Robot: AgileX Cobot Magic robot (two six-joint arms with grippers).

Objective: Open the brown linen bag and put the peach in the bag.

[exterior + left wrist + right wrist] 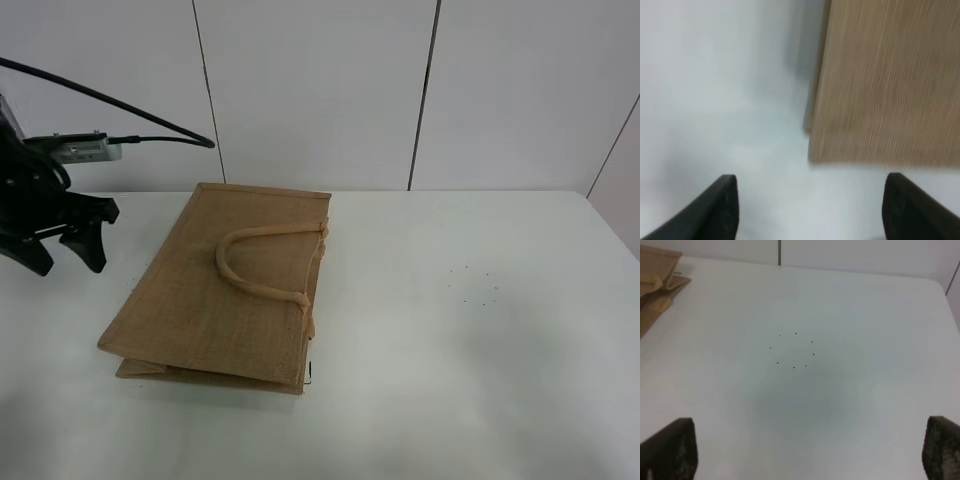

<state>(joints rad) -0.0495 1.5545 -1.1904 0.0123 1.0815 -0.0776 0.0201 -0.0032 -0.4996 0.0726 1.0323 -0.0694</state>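
Brown linen bag (pixel 225 290) flat and closed on white table (pixel 480 340).

Left arm: visible at the left edge of the exterior high view, black, with a cable running off its upper part. Left end effector (pixel 68 250) is raised above the table, its two dark fingers (pixel 92 240) pointing downward and spread apart. The left wrist view confirms this: both fingertips (pixel 722 207) are set wide, nothing between them.

Right arm: not visible in the exterior high view. Right end effector (pixel 810 452) appears only in its wrist view, fingertips (pixel 672 450) wide apart and empty, held above the table.
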